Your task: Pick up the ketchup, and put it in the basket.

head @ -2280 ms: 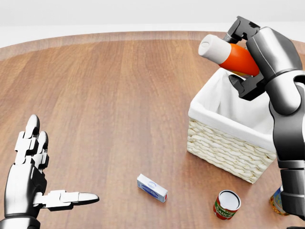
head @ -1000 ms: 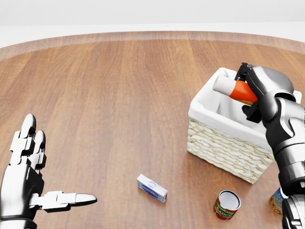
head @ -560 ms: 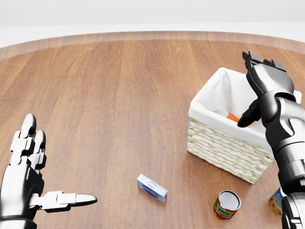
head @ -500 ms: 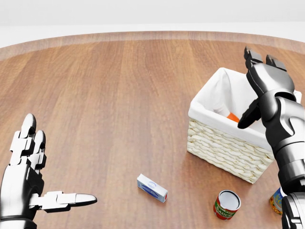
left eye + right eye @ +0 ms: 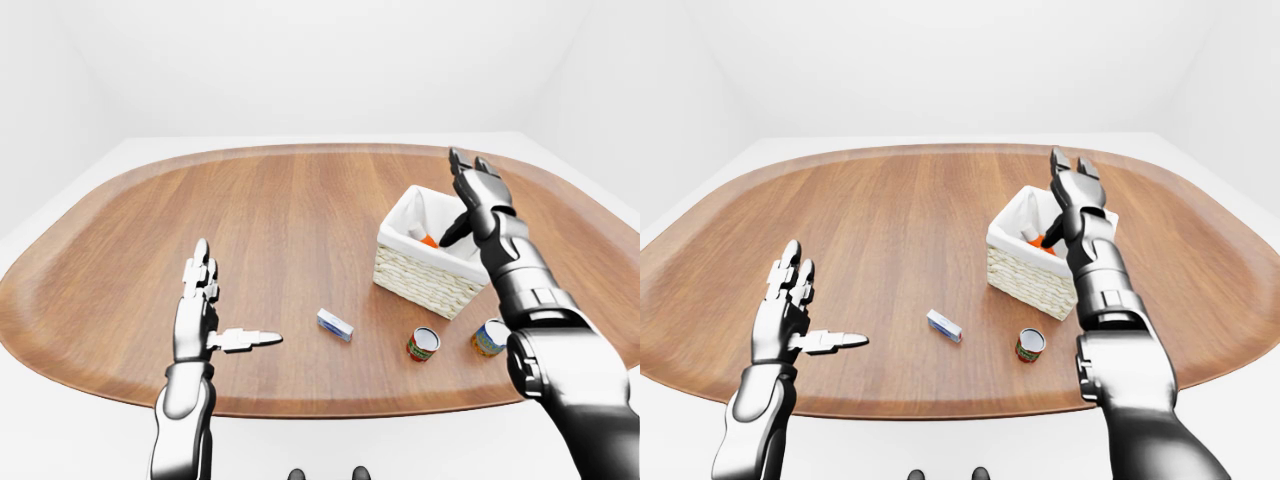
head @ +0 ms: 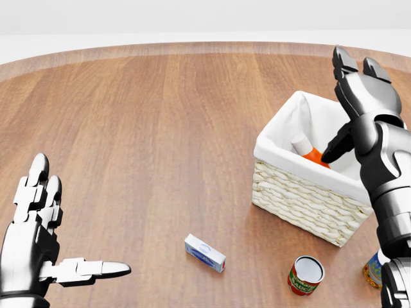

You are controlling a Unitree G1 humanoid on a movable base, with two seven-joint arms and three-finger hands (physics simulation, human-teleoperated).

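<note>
- The ketchup [image 6: 309,152] is seen lying tilted inside the basket [image 6: 302,192], its white cap toward the upper left of the head view, against the white lining.
- The right hand [image 6: 359,102] is held above the basket's right side with fingers spread wide, nothing gripped.
- The left hand [image 6: 40,231] is held over the table [image 6: 160,128] at lower left, fingers spread and empty.
- A small blue-and-white box [image 6: 205,252] is seen lying on the wood below the basket.
- A red can [image 6: 306,274] is placed just right of it, and a second can [image 5: 489,337] is partly hidden by the right arm.
</note>
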